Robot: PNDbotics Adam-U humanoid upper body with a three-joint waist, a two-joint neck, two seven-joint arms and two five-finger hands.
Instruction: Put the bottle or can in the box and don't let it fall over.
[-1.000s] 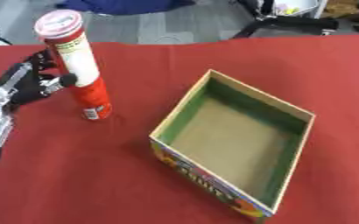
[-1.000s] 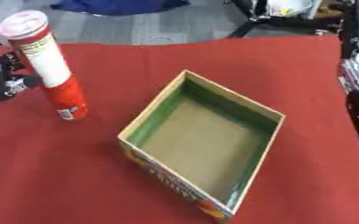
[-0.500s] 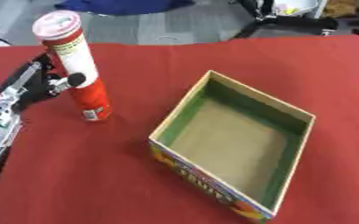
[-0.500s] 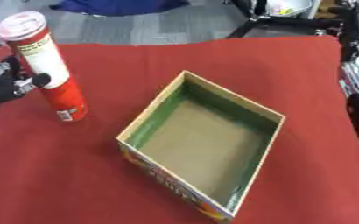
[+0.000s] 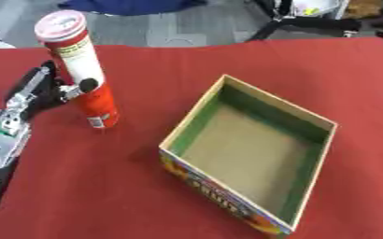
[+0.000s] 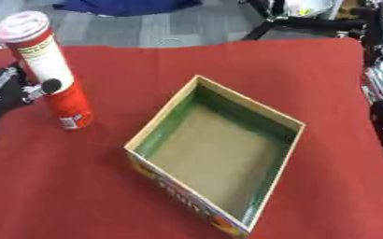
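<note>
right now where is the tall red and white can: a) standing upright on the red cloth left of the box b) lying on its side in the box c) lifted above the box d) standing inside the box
a: the can stands upright on the red cloth, left of the empty box, with the left robot hand at its side.

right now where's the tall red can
The tall red can stands upright on the red cloth, left of the open box, with the left hand against it.
</note>
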